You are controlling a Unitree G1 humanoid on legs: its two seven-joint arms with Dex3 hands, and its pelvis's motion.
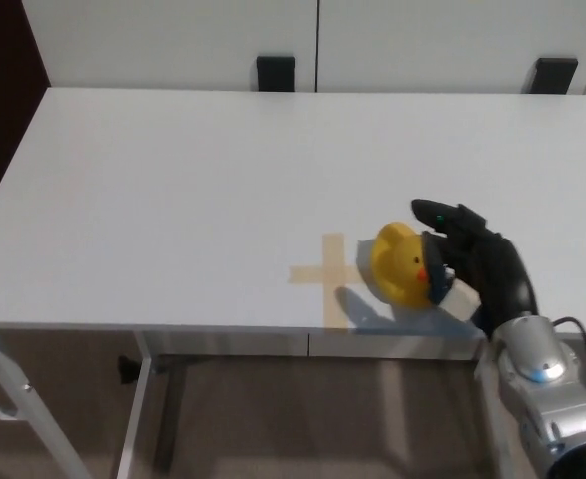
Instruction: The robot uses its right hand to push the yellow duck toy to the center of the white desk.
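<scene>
A yellow duck toy (pixel 399 263) with an orange beak sits on the white desk (pixel 193 180), just right of a tan tape cross (pixel 330 274) near the front edge. My right hand (pixel 469 261) comes in from the lower right and presses against the duck's right side, fingers spread and holding nothing. The duck overlaps the right arm of the cross. My left hand does not show.
Two black brackets (pixel 276 73) (pixel 556 75) sit behind the desk's far edge against white panels. The desk's front edge runs just below the duck. Desk legs (pixel 33 409) and brown floor show underneath.
</scene>
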